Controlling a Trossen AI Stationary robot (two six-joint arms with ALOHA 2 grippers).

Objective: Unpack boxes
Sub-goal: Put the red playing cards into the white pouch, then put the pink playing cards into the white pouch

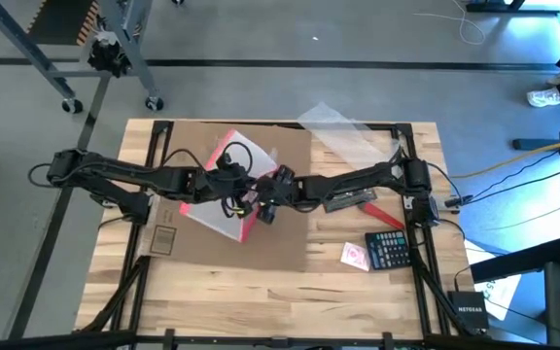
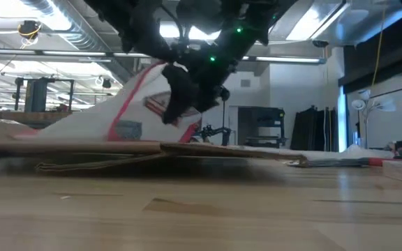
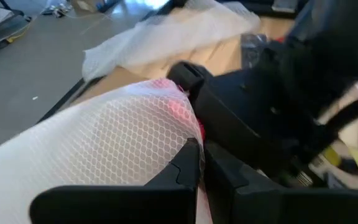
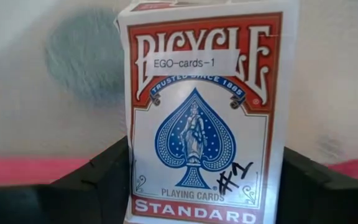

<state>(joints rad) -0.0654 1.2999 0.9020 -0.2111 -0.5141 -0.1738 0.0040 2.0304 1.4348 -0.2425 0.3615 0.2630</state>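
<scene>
The brown cardboard box (image 1: 280, 248) lies flat on the table. A white bubble pouch (image 1: 224, 216) with a pink-red edge rises from it, its low end (image 2: 61, 134) resting on the cardboard. My left gripper (image 3: 201, 169) is shut on the pouch's raised end, above the box's middle (image 1: 229, 181). My right gripper (image 4: 204, 183) comes from the table's right (image 1: 266, 208) and is shut on a red Bicycle playing-card deck (image 4: 207, 106) right at the pouch. Whether the deck is inside the pouch's mouth, I cannot tell. My left gripper pinches the pouch's raised pink-edged end (image 3: 188, 124) between its two fingers, slanting down from the table's left. That end is lifted, and the pouch slopes down to the cardboard. My right gripper pinches the deck's two long sides near its lower end (image 4: 191, 208) between its fingers (image 4: 98, 177). The fingers slant down from the table's right and lie across the deck. The deck stands along the fingers, its face toward the wrist camera, off the cardboard.
A black calculator (image 1: 389, 250) and another red card deck (image 1: 355, 256) lie at the near right. A clear plastic sheet (image 1: 343, 131) lies at the far right corner, and a dark tool (image 1: 350, 201) under the right arm. Bare wood runs along the near edge.
</scene>
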